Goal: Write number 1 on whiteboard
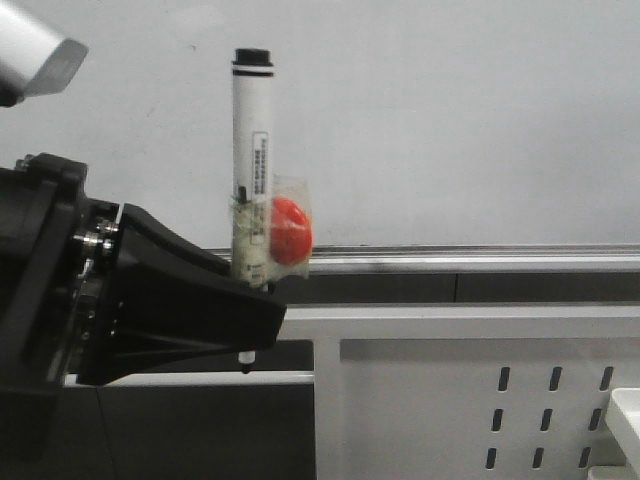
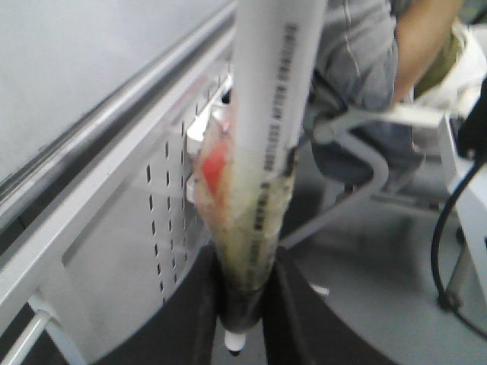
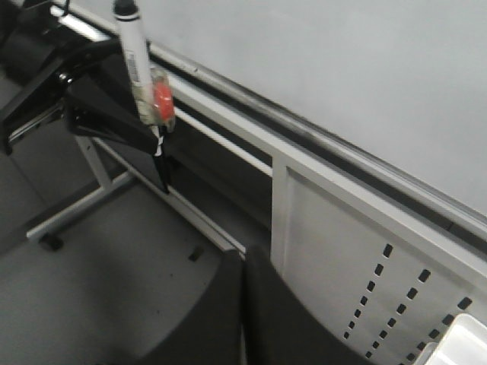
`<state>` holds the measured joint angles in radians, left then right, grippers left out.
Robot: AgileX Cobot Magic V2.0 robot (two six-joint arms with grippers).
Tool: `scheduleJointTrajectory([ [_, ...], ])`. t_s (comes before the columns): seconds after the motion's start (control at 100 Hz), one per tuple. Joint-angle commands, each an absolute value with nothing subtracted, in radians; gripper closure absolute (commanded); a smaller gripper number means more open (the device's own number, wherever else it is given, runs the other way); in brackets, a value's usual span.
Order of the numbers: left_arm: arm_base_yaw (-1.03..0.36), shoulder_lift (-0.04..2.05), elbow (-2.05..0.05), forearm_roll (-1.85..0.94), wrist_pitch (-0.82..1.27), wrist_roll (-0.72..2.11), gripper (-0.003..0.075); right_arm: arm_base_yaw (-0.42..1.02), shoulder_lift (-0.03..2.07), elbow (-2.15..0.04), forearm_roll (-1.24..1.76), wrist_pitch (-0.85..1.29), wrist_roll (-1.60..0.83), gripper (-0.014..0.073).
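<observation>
Marker (image 1: 252,170) upright in left claw (image 1: 250,300), whiteboard (image 1: 450,120) behind, perforated panel (image 1: 480,400) below.

A line of small black print is seen along the barrel of the white marker (image 2: 266,114) in the left wrist view, but it is too blurred to be read with certainty. In the front view a small printed label (image 1: 259,155) is carried on the same marker; its characters cannot be made out.
</observation>
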<state>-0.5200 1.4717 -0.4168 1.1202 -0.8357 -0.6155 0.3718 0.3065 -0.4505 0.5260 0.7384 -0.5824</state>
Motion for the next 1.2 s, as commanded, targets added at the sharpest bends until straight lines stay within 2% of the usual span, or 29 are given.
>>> scheduleJointTrajectory([
  [0.0, -0.563, 1.373, -0.492, 1.271, -0.739, -0.730, 0.0740, 0.409, 0.395, -0.520, 0.551, 0.684, -0.669, 0.0663],
  [0.15, -0.702, 1.289, -0.591, 1.506, -0.461, -1.009, 0.0740, 0.429, 0.556, -0.594, 0.578, 0.656, -0.669, 0.0663],
  [0.37, -0.908, 1.277, -0.633, 1.506, -0.070, -1.021, 0.0740, 0.464, 0.740, -0.732, 0.595, 0.675, -0.748, 0.0641],
  [0.44, -0.975, 1.277, -0.635, 1.507, 0.065, -0.985, 0.0740, 0.498, 0.782, -0.772, 0.595, 0.693, -0.794, 0.0571],
  [0.56, -1.079, 1.277, -0.646, 1.510, 0.316, -0.976, 0.0740, 0.572, 0.846, -0.827, 0.585, 0.703, -0.845, 0.0375],
  [0.63, -1.124, 1.277, -0.653, 1.511, 0.408, -0.974, 0.0740, 0.603, 0.879, -0.846, 0.566, 0.701, -0.856, 0.0295],
  [0.7, -1.150, 1.277, -0.655, 1.514, 0.440, -0.974, 0.0740, 0.620, 0.905, -0.857, 0.566, 0.695, -0.884, 0.0269],
  [1.19, -1.164, 1.277, -0.729, 1.525, 0.411, -0.974, 0.0740, 0.664, 1.044, -0.872, 0.566, 0.566, -0.935, 0.0269],
])
